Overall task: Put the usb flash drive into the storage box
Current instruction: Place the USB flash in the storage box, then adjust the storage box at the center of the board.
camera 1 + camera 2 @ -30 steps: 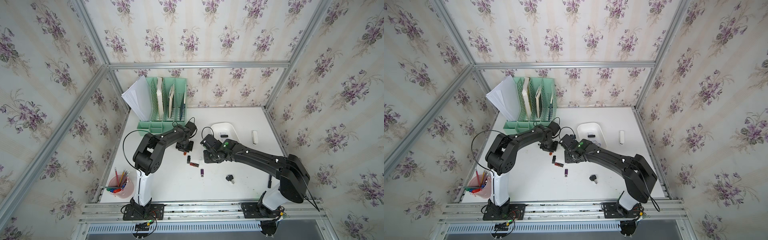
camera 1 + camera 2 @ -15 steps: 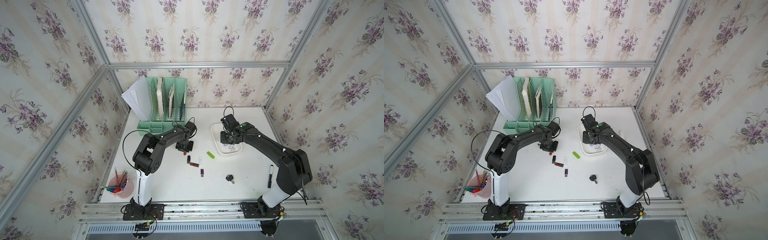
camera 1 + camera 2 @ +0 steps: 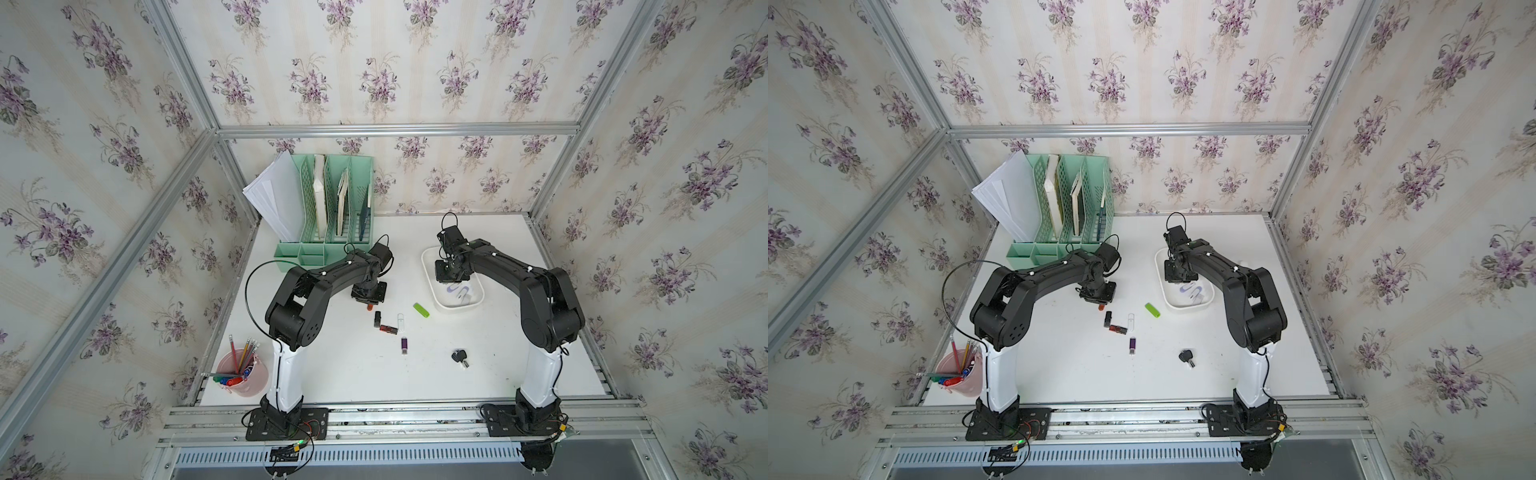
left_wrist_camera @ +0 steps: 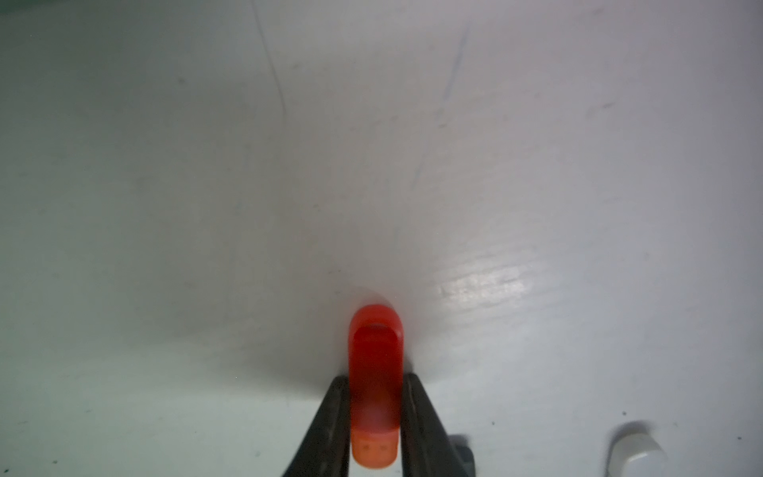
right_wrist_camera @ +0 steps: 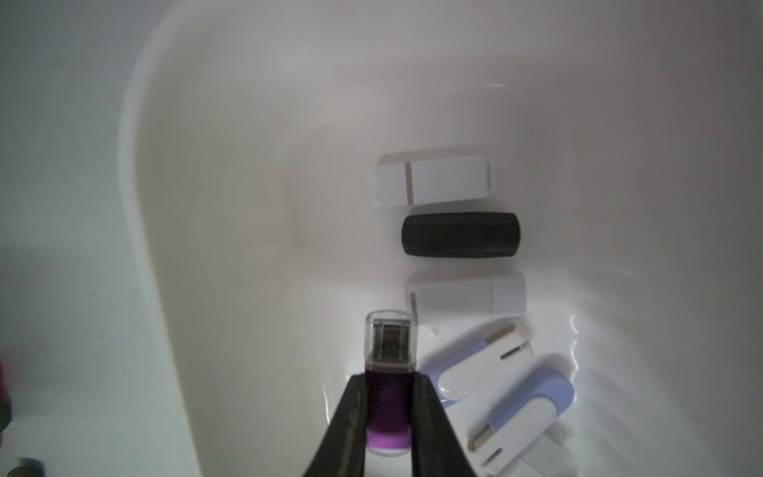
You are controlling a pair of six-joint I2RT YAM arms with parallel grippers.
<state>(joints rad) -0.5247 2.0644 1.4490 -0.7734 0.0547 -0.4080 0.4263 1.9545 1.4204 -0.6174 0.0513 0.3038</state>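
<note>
Right hand: clamped on a purple flash drive, clear cap pointing ahead, inside the rim of the storage box.
Left hand: closed on a red flash drive low over the bench; contact with it cannot be told.
Stored drives: several lie just ahead of and beside the right hand's tips.
Release risk: let go from too high, the purple drive may bounce off them.
Wall risk: a sideways drift could knock the box wall beside the hand.
Left risk: a narrow side grip; the red drive might pivot or slip, and a white drive nearby could be nudged.
</note>
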